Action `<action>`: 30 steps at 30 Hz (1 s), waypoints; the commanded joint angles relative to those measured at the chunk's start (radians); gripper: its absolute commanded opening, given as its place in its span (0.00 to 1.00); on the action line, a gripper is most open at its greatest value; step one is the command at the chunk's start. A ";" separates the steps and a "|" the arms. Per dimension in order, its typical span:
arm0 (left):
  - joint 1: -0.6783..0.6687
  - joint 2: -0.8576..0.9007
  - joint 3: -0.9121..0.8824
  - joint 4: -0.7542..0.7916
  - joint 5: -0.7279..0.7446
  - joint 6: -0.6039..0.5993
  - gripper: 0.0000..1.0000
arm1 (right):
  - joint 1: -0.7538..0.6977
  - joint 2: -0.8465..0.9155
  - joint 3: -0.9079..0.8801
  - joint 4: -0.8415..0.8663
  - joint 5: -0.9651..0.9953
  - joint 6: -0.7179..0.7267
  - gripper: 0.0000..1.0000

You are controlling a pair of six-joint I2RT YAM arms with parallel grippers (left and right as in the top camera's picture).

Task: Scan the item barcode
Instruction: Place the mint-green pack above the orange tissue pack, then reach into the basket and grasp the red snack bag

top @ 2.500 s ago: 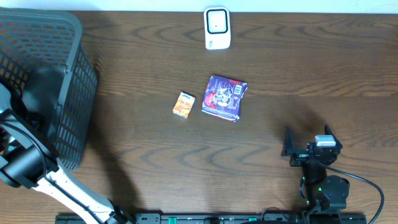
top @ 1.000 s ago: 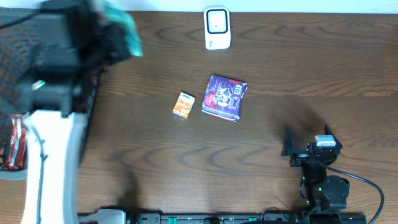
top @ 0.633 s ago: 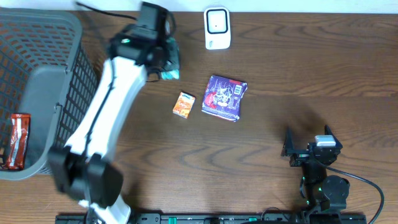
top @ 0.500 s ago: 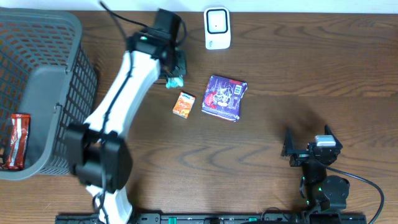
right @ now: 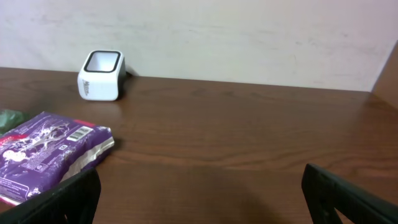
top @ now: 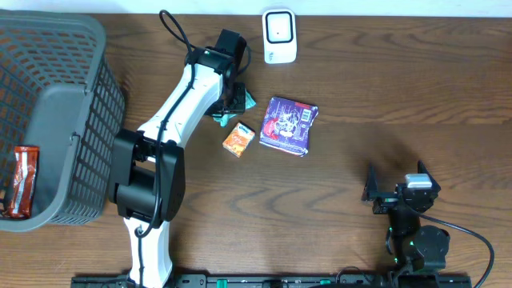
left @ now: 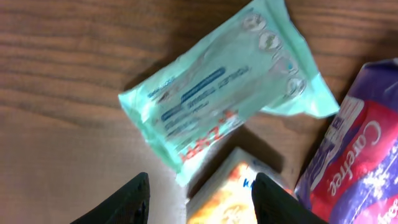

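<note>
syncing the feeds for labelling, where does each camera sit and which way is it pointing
Overhead: fixed above the table, looking straight down; the left arm reaches to the mint packet, the right gripper sits near the front edge.
Left wrist: on the left arm, looking down at the mint packet; the left gripper shows open at the bottom edge.
Right wrist: low over the table, facing level toward the scanner and back wall; its fingertips fill the bottom corners.
Shared: the purple pack shows in all three.

Your three views.
Overhead looks straight down on the bench; left wrist close above it; right wrist low, level; all share the purple pack.
</note>
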 commanded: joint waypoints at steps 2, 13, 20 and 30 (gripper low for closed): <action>0.045 -0.143 0.084 -0.016 -0.037 0.030 0.62 | 0.005 -0.002 0.000 -0.006 -0.002 -0.012 0.99; 0.517 -0.543 0.123 -0.073 -0.268 0.031 0.69 | 0.005 -0.002 0.000 -0.006 -0.002 -0.012 0.99; 0.748 -0.504 0.024 -0.147 -0.332 0.063 0.70 | 0.005 -0.002 0.000 -0.006 -0.002 -0.012 0.99; 0.814 -0.404 -0.243 0.007 -0.589 0.165 0.73 | 0.005 -0.002 0.000 -0.006 -0.002 -0.012 0.99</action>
